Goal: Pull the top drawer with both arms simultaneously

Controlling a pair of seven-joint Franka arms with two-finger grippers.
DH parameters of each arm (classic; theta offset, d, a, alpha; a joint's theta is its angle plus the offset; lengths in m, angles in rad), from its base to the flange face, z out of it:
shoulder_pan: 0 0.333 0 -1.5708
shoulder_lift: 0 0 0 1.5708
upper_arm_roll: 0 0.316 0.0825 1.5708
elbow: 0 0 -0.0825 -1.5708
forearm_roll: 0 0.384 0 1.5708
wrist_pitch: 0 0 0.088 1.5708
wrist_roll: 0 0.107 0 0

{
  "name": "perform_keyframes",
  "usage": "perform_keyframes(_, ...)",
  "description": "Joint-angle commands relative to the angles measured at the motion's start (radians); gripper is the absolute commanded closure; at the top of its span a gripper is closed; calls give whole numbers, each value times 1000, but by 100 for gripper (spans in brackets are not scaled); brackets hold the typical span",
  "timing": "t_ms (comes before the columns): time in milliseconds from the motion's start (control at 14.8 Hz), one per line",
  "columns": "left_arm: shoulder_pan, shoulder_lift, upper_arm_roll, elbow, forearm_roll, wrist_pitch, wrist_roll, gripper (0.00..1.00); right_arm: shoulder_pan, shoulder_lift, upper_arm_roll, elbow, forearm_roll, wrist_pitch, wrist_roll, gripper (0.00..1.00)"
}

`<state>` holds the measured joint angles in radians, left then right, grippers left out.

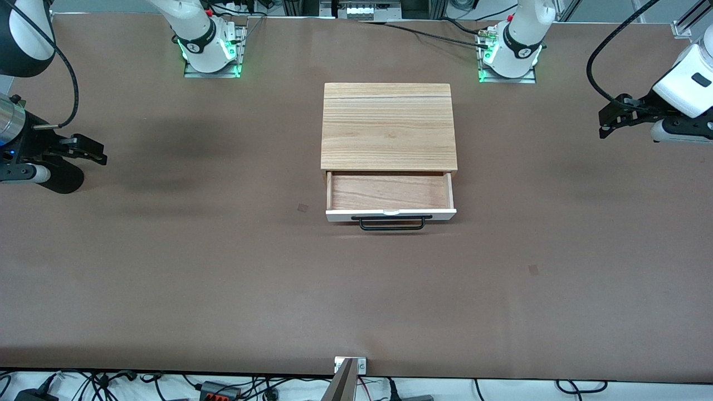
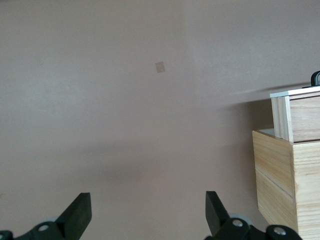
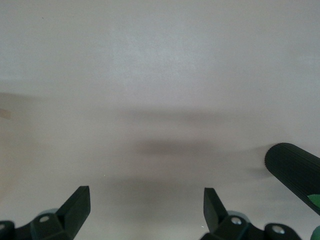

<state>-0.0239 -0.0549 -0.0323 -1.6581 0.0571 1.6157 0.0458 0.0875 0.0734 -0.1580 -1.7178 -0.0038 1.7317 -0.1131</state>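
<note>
The top drawer (image 1: 390, 193) stands partly pulled out of the wooden cabinet (image 1: 388, 127) at the middle of the surface (image 1: 223, 278), its reddish wood inside showing and its black bar handle (image 1: 391, 223) on the side nearer the front camera. The left hand (image 1: 607, 120) hangs over the surface toward the left arm's end, well apart from the drawer, fingers (image 2: 77, 212) spread wide and holding nothing. The right hand (image 1: 92, 150) hangs over the right arm's end, likewise well apart from the drawer, its fingers (image 3: 77, 207) wide and holding nothing.
</note>
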Motion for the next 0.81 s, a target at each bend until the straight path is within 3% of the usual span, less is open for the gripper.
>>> perform_keyframes(0, 7, -3, -8, 1, -16, 1, 22, 0, -93, -23, 99, -25, -10, 5, -10, 0)
perform_keyframes(744, 9, -5, -5, 6, -14, -5, 22, 0, -101, -27, 118, -16, -15, -12, 0, 0)
